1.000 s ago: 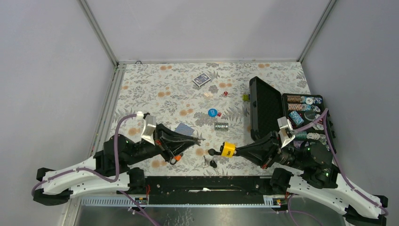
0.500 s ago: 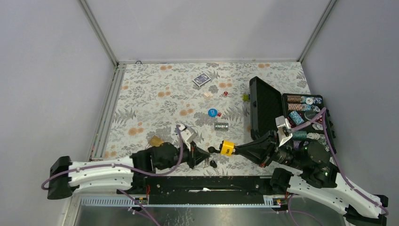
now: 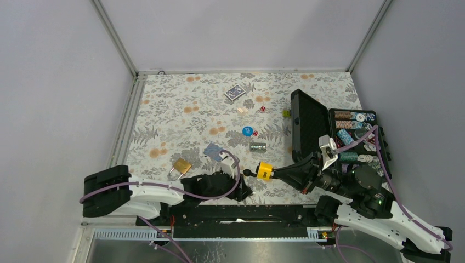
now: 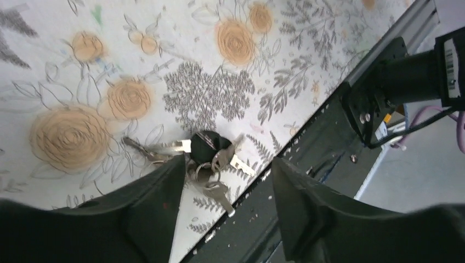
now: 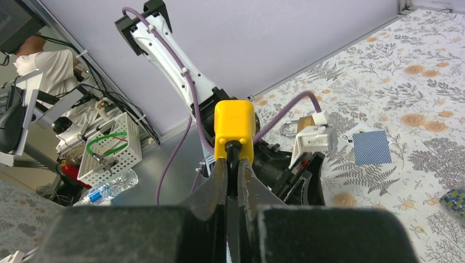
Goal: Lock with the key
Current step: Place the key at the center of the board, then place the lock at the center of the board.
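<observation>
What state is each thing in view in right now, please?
Left gripper: open, above the keys.
Right gripper: shut on the yellow padlock.
Keys: lying on the table, ungripped.
Brass padlock: lying on the table.
Poker chip case: open.

The left arm lies low along the near edge, and the left gripper tips down at that edge's middle, fingers spread wide. The right arm reaches leftward from the near right corner; the right gripper is pinched tight on a yellow padlock.
</observation>
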Tool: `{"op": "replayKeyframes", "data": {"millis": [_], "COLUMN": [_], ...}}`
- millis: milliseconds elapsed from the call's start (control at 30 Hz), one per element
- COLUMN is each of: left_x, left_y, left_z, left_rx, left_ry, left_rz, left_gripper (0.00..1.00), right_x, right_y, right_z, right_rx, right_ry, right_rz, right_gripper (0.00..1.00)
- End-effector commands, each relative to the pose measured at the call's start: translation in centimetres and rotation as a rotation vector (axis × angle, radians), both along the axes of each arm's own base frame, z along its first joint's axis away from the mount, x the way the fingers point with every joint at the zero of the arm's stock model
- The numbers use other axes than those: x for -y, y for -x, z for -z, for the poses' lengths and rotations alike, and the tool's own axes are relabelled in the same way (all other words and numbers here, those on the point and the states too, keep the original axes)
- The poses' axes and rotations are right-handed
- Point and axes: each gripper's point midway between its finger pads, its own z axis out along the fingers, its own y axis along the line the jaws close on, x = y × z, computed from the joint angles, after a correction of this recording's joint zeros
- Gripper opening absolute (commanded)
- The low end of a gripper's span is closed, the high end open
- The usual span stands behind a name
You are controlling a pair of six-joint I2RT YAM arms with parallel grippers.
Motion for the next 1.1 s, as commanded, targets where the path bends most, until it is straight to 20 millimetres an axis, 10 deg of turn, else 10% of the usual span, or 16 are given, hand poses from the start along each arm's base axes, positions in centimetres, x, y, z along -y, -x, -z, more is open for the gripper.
{"op": "replayKeyframes", "data": {"millis": [0,367,567,767,1067], "left_x": [1.0,-11.3,-16.7,-16.0,-13.7], "left_y": [-2.7,-8.0,-8.4,-8.0,-7.7], "left_z": [-4.4,-16.1,-22.1,-22.1,-21.2], "left_rx": [0.058,0.343,0.419,0.392,0.361], "left_ry": [0.085,0.020,0.069,0.061,0.041], "left_rz": [-0.130,-0.487,-0.593,-0.558,-0.485], "left_gripper": [0.69,0.93,0.93,0.93,0.94], "right_x": [0.7,-1.3,-5.5,-11.3,-19.8], "right_y": [-0.4,-3.7,-6.1,-6.3,-8.2], "right_z": [-2.8,1.2,7.8,13.8,14.2], "right_rx": [0.053,-0.037,-0.202,-0.386,-0.410], "right_ry": [-0.068,0.066,0.160,0.184,0.141], "right_rz": [0.038,0.153,0.184,0.073,-0.056], "right_gripper": [0.00,0.00,0.00,0.00,0.00]}}
